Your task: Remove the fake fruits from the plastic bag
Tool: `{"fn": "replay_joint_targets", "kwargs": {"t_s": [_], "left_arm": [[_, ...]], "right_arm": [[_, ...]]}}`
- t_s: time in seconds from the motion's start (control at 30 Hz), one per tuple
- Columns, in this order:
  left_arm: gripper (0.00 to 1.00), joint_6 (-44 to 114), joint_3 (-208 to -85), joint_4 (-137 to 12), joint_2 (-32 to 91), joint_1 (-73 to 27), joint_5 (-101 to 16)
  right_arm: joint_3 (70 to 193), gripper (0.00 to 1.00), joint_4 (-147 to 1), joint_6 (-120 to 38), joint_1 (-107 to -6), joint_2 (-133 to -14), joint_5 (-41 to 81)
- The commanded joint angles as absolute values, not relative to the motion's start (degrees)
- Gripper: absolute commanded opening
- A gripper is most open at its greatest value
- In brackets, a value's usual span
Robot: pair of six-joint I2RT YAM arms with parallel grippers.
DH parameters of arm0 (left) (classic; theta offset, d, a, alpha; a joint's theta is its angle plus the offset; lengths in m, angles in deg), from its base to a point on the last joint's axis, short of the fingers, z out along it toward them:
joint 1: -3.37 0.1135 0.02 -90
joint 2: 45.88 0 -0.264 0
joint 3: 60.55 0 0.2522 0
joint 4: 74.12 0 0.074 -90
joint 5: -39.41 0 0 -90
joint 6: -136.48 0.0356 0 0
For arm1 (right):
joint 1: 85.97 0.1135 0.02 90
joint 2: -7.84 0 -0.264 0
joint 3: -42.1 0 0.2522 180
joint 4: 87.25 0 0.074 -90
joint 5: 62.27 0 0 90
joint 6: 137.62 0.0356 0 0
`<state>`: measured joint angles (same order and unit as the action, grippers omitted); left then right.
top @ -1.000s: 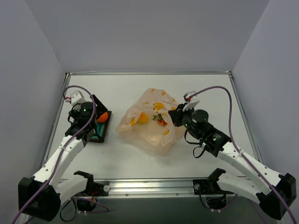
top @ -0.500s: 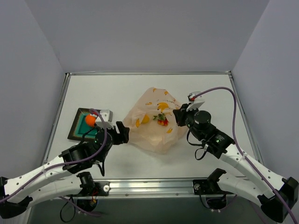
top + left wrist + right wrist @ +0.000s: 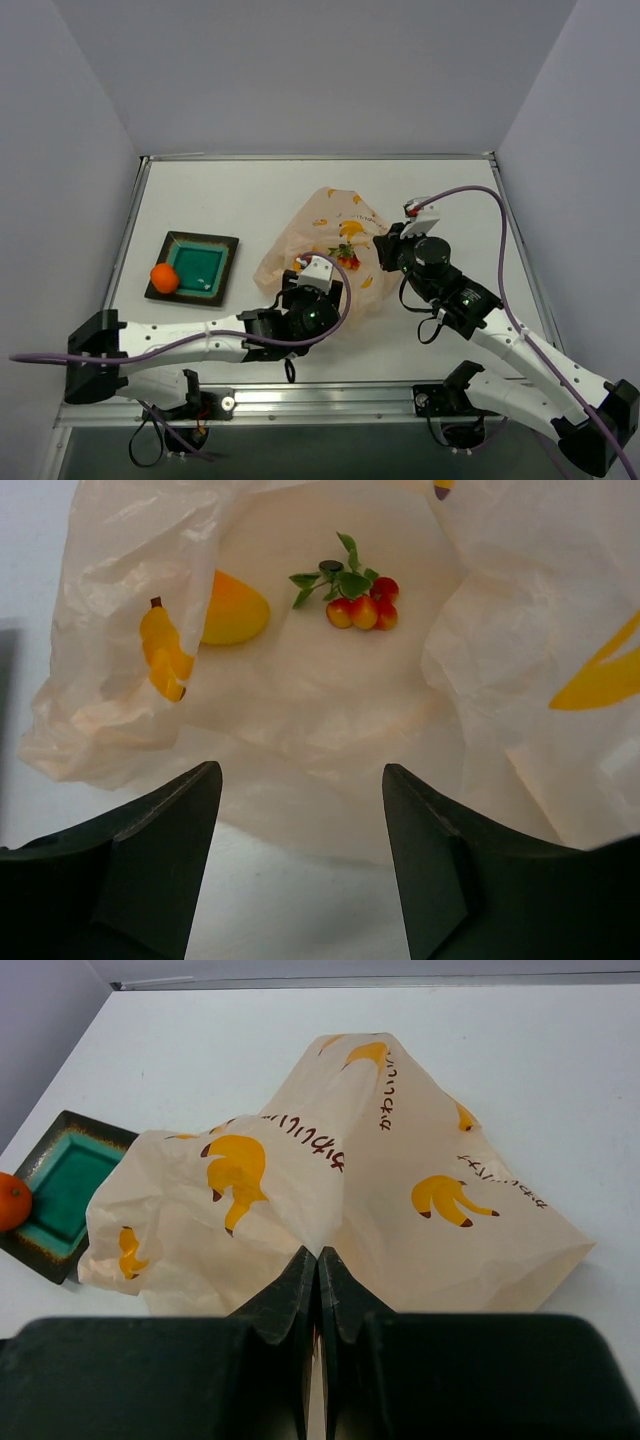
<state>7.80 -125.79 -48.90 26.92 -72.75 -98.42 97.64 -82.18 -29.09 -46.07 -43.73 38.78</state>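
Observation:
The peach plastic bag point(image 3: 335, 225) printed with bananas lies mid-table, its mouth facing my left gripper. Inside it, the left wrist view shows a yellow lemon-like piece point(image 3: 233, 608) and red berries with green leaves point(image 3: 362, 606); the berries also show from above point(image 3: 346, 256). My left gripper point(image 3: 300, 772) is open and empty at the bag's near edge point(image 3: 298, 283). My right gripper point(image 3: 318, 1256) is shut on a fold of the bag point(image 3: 400, 1160) and holds its right side up point(image 3: 385, 245). The orange ball point(image 3: 164, 278) rests on the left rim of the teal dish point(image 3: 205, 262).
The teal dish point(image 3: 62, 1182) with the orange ball point(image 3: 12, 1202) stands left of the bag. Grey walls enclose the white table on three sides. A metal rail runs along the near edge.
My left arm has swung from the teal dish to the bag's mouth, leaving the orange ball on the dish. My right gripper still grips the bag, barely moved.

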Motion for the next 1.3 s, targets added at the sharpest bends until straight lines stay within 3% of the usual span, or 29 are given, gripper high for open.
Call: {"fn": "replay_joint_targets", "kwargs": {"t_s": [0.0,0.23,0.67,1.0,1.17,1.27], "left_arm": [[0.63,8.9,-129.0,-58.7,31.3,-67.7,-98.2],[0.64,9.3,-129.3,-70.1,40.4,-59.2,-97.6],[0.75,21.6,-138.0,-81.1,57.5,-50.2,-73.1],[0.86,24.6,-146.4,-82.4,68.4,-49.0,-75.4],[0.83,24.2,-149.4,-81.8,73.2,-48.3,-76.8],[0.69,23.8,-149.0,-82.4,74.3,-48.1,-76.9]], "right_arm": [[99.3,0.0,-82.7,-27.8,-45.9,-42.3,37.9],[99.3,0.0,-82.7,-28.0,-45.9,-43.0,37.2],[98.3,0.0,-83.0,-28.2,-45.8,-43.2,37.2],[97.4,0.0,-86.4,-28.5,-45.6,-44.5,33.6],[97.3,0.0,-86.5,-28.8,-45.6,-44.5,34.2],[97.5,0.0,-86.5,-28.8,-45.6,-44.6,34.5]]}}
